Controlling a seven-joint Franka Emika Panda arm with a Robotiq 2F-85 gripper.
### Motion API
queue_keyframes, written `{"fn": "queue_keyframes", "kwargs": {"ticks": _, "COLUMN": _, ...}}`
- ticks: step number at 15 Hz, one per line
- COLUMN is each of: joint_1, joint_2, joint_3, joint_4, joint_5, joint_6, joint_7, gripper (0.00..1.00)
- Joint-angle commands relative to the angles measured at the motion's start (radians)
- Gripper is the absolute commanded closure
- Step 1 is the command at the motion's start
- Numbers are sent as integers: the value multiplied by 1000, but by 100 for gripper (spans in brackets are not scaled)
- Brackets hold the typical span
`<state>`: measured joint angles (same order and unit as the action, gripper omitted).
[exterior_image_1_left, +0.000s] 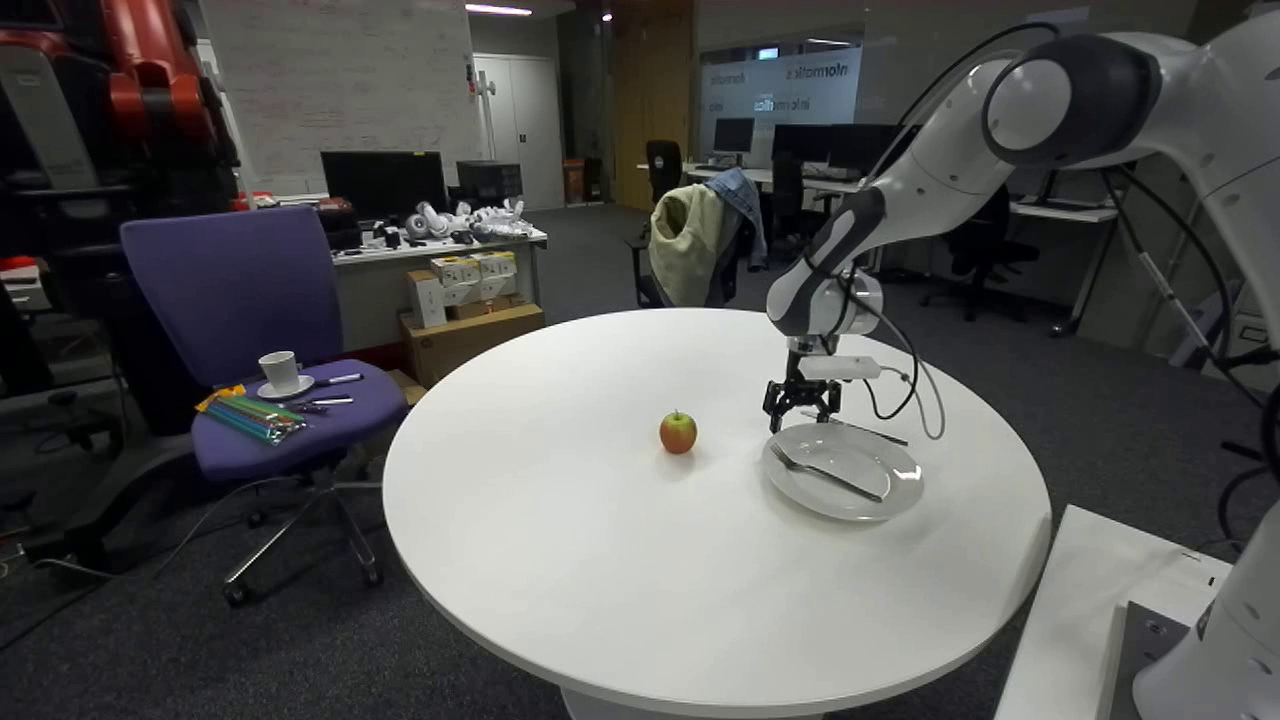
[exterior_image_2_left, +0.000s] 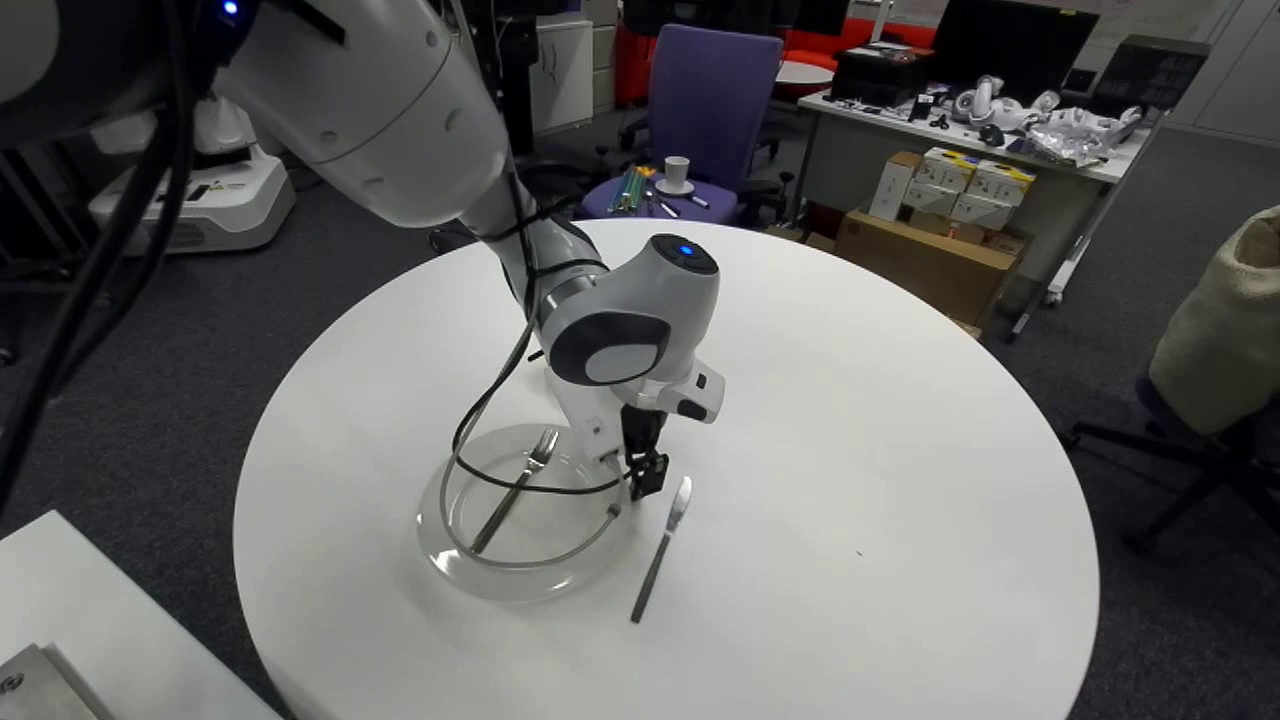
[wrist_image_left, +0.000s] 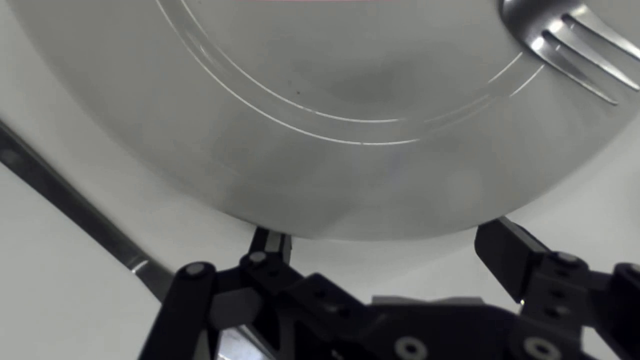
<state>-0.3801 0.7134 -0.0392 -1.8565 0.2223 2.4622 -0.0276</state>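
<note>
My gripper (exterior_image_1_left: 800, 422) is open and points down beside the rim of a pale plate (exterior_image_1_left: 860, 508). In the wrist view the two fingertips (wrist_image_left: 382, 231) are wide apart with nothing between them. Their ends meet the outline of the plate's rim (wrist_image_left: 360, 195); I cannot tell whether they touch it. A fork (exterior_image_1_left: 830, 475) lies on the plate, with its tines in the wrist view (wrist_image_left: 575, 45). A table knife (exterior_image_2_left: 662, 550) lies on the table beside the plate, and its dark handle crosses the wrist view (wrist_image_left: 65, 200), partly hidden by the left finger.
A red-green apple (exterior_image_1_left: 678, 432) stands on the round white table (exterior_image_1_left: 640, 580); the arm hides it in an exterior view. A purple chair (exterior_image_1_left: 250, 290) holds a cup (exterior_image_1_left: 280, 370) on a saucer and a pack of coloured pens or straws (exterior_image_1_left: 252, 418). Cables (exterior_image_2_left: 480, 400) hang from the arm over the plate.
</note>
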Motion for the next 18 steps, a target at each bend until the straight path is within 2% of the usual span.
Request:
{"fn": "queue_keyframes", "kwargs": {"ticks": 1, "joint_1": -2, "joint_2": -84, "joint_3": -23, "joint_4": -98, "joint_5": 20, "joint_6": -22, "joint_7": -33, "gripper": 0}}
{"fn": "queue_keyframes", "kwargs": {"ticks": 8, "joint_1": 7, "joint_2": -129, "joint_3": -58, "joint_4": -175, "joint_5": 13, "joint_6": -14, "joint_7": -22, "gripper": 0}}
{"fn": "queue_keyframes", "kwargs": {"ticks": 18, "joint_1": 76, "joint_2": -158, "joint_3": -42, "joint_4": -177, "joint_5": 5, "joint_6": -21, "joint_7": -20, "gripper": 0}}
